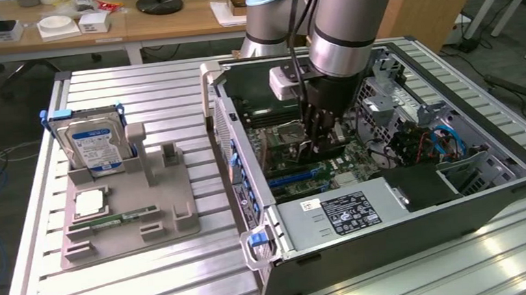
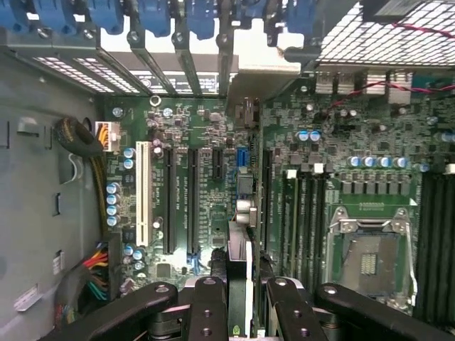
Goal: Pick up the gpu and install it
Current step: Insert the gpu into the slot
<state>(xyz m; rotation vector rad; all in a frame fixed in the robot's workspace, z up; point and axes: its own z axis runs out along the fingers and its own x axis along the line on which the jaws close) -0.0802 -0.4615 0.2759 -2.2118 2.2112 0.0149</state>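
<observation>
Exterior view: the tool [image 1: 321, 138] is seen low inside the computer case [image 1: 485, 195]. Wrist view: the gpu [image 2: 239, 249] is gripped edge-on between narrowly parted fingers [image 2: 207, 305] above the motherboard slots [image 2: 192, 206]; it is best kept upright, pressed evenly.

place: robotics lab | proof: robot arm [image 1: 338, 26] over open PC case [image 1: 388, 249] on slatted tabletop [image 1: 150, 93] | 11 o'clock: wooden desk [image 1: 173, 26] with boxes [image 1: 93, 22] | 3 o'clock: floor cables [image 1: 515, 80]
</observation>
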